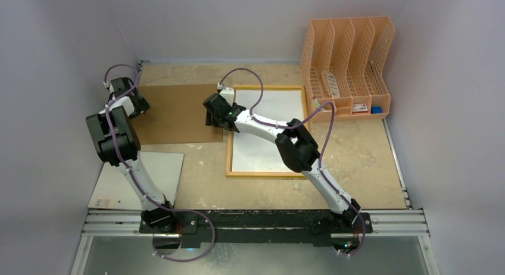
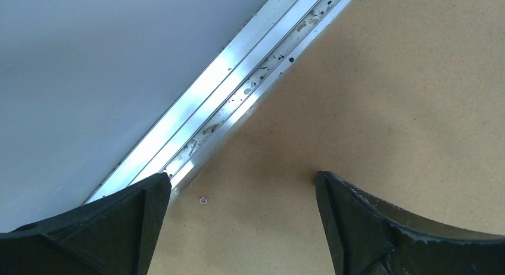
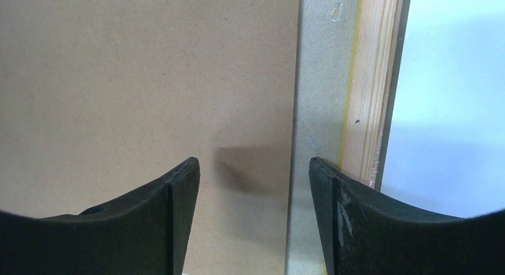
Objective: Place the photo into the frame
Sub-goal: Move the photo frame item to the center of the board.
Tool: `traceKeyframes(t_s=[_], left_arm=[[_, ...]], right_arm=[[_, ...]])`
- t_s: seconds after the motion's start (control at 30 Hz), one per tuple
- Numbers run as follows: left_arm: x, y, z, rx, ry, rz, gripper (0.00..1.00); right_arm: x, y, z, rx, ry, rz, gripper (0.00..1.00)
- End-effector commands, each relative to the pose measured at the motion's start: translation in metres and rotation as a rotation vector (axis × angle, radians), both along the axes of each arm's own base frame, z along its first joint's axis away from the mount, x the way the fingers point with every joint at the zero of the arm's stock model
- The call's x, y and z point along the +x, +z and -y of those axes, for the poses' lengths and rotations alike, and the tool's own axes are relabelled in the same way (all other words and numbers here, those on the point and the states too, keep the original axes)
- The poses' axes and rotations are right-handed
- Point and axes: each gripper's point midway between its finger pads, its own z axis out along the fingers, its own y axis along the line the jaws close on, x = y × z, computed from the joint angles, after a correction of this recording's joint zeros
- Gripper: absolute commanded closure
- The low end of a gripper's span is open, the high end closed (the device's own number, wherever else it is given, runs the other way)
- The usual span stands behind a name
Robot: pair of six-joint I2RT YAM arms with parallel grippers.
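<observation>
The frame (image 1: 265, 174) lies flat mid-table with its light wood side up, yellow showing along its outer edge (image 3: 369, 78). Inside it lies the photo (image 1: 256, 156), plain white side up, also seen at the right of the right wrist view (image 3: 452, 78). My right gripper (image 1: 212, 115) (image 3: 254, 165) hangs open over the right edge of the brown backing board (image 3: 149, 78), just left of the frame's left rail, holding nothing. My left gripper (image 1: 136, 101) (image 2: 243, 180) stands wide open and empty over the board's far left part (image 2: 357, 108).
The brown backing board (image 1: 178, 114) lies left of the frame. A grey-white flat panel (image 1: 143, 180) lies at the front left under the left arm. A peach file rack (image 1: 348, 61) stands at the back right. An aluminium rail (image 2: 238, 90) and wall border the table's left side.
</observation>
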Motion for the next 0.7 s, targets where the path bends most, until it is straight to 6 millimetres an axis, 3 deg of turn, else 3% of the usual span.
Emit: traceKeyframes(t_s=[0.0, 0.2, 0.47, 0.67], left_arm=[[0.002, 0.006, 0.0, -0.004, -0.024, 0.03, 0.03], [0.004, -0.015, 0.019, -0.134, -0.022, 0.006, 0.05], [0.003, -0.037, 0.06, -0.405, 0.024, 0.07, 0.08], [0.007, -0.029, 0.082, -0.505, -0.019, 0.126, 0.13]], right_arm=[[-0.003, -0.007, 0.023, -0.08, -0.081, -0.013, 0.29], [-0.021, -0.019, 0.003, -0.004, 0.009, -0.109, 0.28], [-0.041, -0.026, -0.023, 0.125, 0.112, -0.202, 0.29], [-0.057, -0.022, -0.039, 0.292, 0.207, -0.277, 0.3]])
